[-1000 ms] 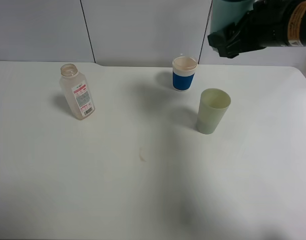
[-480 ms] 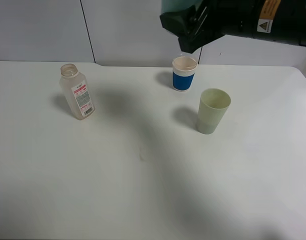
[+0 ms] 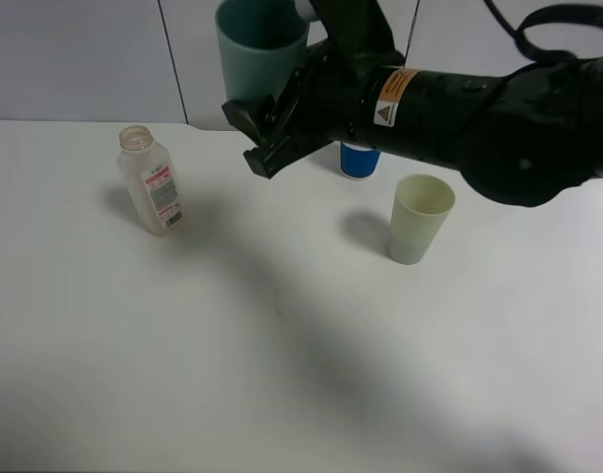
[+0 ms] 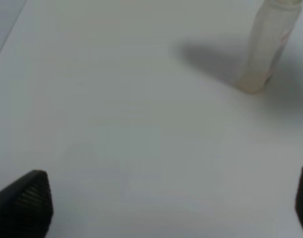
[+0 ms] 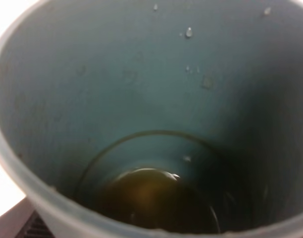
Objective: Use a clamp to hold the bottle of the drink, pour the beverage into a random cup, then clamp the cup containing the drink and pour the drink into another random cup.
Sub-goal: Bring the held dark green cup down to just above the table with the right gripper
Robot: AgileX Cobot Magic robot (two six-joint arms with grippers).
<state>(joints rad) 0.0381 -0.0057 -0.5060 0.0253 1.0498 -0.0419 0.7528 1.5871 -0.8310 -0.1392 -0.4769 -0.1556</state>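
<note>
The teal cup hangs high over the back of the table, with my right gripper shut on its lower part. The right wrist view looks straight into the cup, where a little brown beverage pools at the bottom and drops cling to the wall. The clear bottle stands uncapped at the back left, to the cup's left and below it, and looks nearly empty. The pale yellow-green cup stands upright right of centre. My left gripper is open, high over bare table, well short of the bottle.
A white cup with a blue band stands at the back, mostly hidden behind my right arm. A grey panelled wall runs behind the white table. A faint small stain marks the table near its middle.
My right arm has swept from the top right corner leftward across the back, carrying the teal cup to a spot between the bottle and the blue-banded cup. Nothing on the table moved.
</note>
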